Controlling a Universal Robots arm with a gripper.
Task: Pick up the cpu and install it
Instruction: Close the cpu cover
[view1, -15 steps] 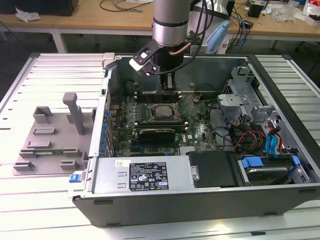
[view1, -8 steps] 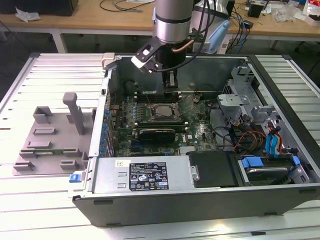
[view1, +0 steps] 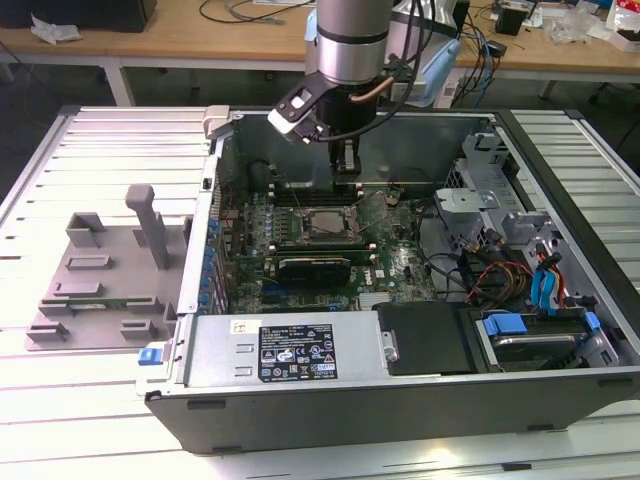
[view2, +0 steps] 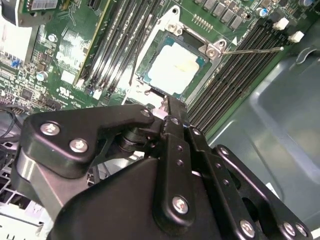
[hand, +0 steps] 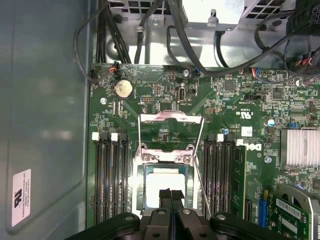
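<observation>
A pale slatted metal table (view1: 80, 410) spreads across the foreground; behind it stands a long wooden workbench (view1: 170, 35) strewn with cables (view1: 240, 12) and crumpled paper (view1: 52, 30); lit evenly

The arm (view1: 350, 40) hangs vertical, its hand (view1: 347, 176) pointing down (2 fingers (hand: 164, 196) pressed together).

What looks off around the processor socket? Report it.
Nothing damaged or spilled. The cpu lies square in its socket, but the metal load plate is flipped open and its lever stands unlatched, so the chip is unclamped.
</observation>
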